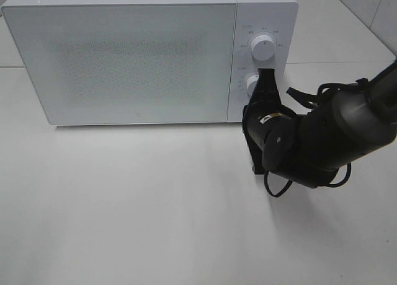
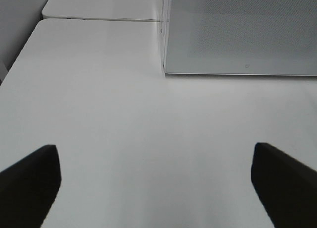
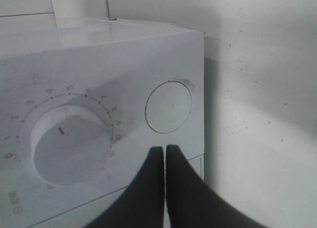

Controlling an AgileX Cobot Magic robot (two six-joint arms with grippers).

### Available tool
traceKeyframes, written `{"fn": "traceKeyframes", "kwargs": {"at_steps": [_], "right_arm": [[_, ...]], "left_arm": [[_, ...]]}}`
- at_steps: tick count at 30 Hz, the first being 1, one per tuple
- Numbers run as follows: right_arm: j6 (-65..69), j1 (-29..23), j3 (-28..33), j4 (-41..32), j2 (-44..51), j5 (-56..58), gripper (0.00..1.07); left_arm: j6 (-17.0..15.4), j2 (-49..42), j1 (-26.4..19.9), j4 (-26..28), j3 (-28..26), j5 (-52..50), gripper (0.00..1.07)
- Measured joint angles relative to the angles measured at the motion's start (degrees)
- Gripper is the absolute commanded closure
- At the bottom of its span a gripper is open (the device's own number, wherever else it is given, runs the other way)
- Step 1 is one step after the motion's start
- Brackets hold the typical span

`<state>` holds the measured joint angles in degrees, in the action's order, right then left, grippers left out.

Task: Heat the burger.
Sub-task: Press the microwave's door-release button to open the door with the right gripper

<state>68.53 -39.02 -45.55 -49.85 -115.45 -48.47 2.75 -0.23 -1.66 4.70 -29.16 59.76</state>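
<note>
Exterior high, R claw (image 1: 266, 72) closed, just beside microwave (image 1: 124, 62) lower knob (image 1: 250, 84)

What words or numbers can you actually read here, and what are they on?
"0" in orange, beside the dial on the microwave.
Other numerals ringing that dial: too blurred to read for sure.
Print on the control panel, seen from above: too small to read.
Tiny mark low on the microwave's front: unreadable.
</note>
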Motion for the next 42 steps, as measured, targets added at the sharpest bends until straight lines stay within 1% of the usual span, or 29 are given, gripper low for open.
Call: {"fn": "traceKeyframes", "kwargs": {"at_steps": [14, 23, 34, 42], "right_arm": [[-0.1, 1.0, -4.2, 0.2, -3.8, 0.9, 1.07], [-0.2, 3.6, -4.6, 0.7, -4.0, 0.8, 1.07], [-0.7, 3.6, -7.1, 1.9, -6.0, 1.4, 1.07], [-0.8, 3.6, -7.2, 1.9, -6.9, 1.4, 1.07]], "left_arm": [[0.0, 0.0, 0.0, 0.0, 0.0, 0.0, 0.06], [0.0, 0.0, 0.0, 0.0, 0.0, 0.0, 0.06], [0.0, 0.0, 0.0, 0.0, 0.0, 0.0, 0.06], [0.0, 0.0, 0.0, 0.0, 0.0, 0.0, 0.06]]}}
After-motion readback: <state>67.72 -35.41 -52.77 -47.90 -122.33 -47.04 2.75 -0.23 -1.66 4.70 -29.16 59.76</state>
